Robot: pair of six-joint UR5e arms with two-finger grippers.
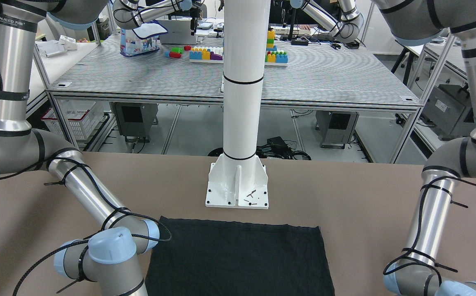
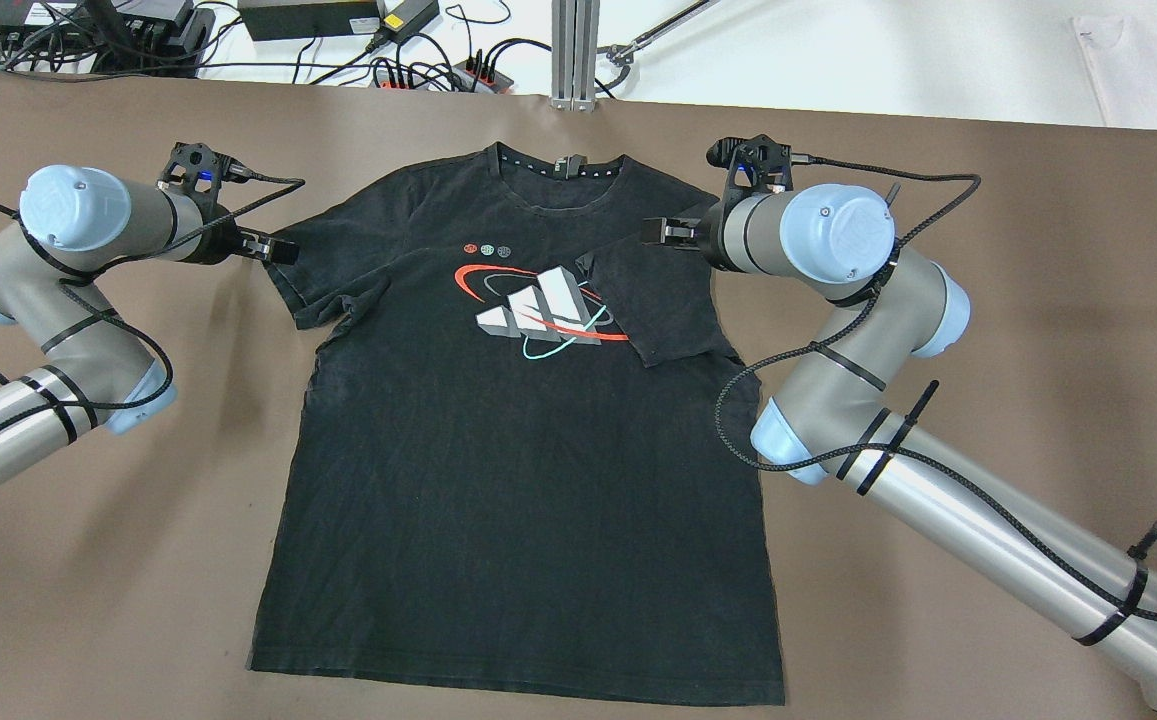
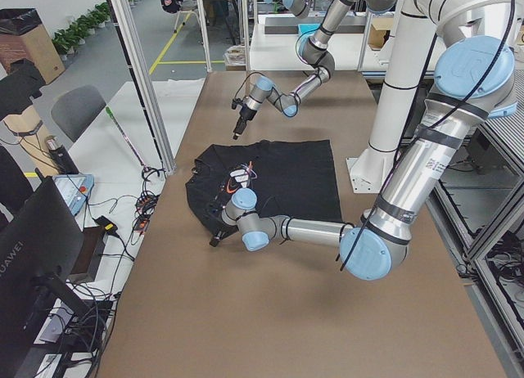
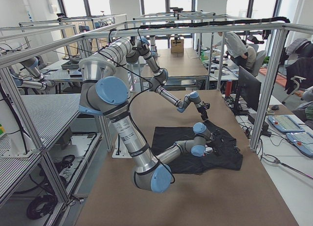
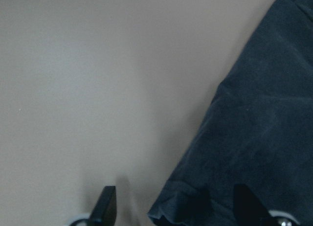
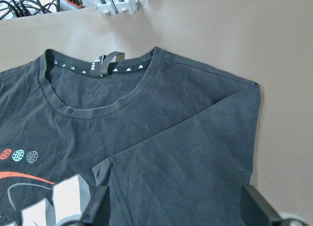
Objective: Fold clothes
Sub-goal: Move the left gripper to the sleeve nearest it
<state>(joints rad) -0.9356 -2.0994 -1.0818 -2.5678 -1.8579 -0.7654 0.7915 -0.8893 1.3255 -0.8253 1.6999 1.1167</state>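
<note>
**Fold clothes: early stage, one sleeve turned in**

*Front-facing view.* One black T-shirt (image 1: pixel 238 255) lies flat on the brown table (image 1: pixel 344 197). Its hem is near the base of the single white pole (image 1: pixel 244 82). Neither gripper appears here.

*Overhead view.* The collar lies at the end of the shirt farthest from the white pole.
- **Sleeves:** there are two. The right sleeve (image 2: pixel 658 300) is already folded inward over the chest, its edge touching the one printed logo (image 2: pixel 538 315). The left sleeve (image 2: pixel 313 280) lies spread outward, not yet folded.
- **Grippers:** there are two. The left gripper (image 2: pixel 278 248) sits at the outer edge of the spread sleeve. The right gripper (image 2: pixel 663 232) hovers over the shoulder of the folded one.

*Side views.* Both arms reach past the white pole toward the collar end. The jaws are too small here to judge.

*Left wrist view.* The jaws are set wide apart, one over bare table and the other over the sleeve hem, so they straddle the fabric edge with nothing pinched. Whether they touch the cloth cannot be told.

*Right wrist view.* The jaws are set wide apart and empty above the folded sleeve, with the collar beyond them.

*Progress.* One sleeve fold appears done. The other sleeve and every fold of the body toward the collar are judged to remain, so most of the task is ahead.
</note>
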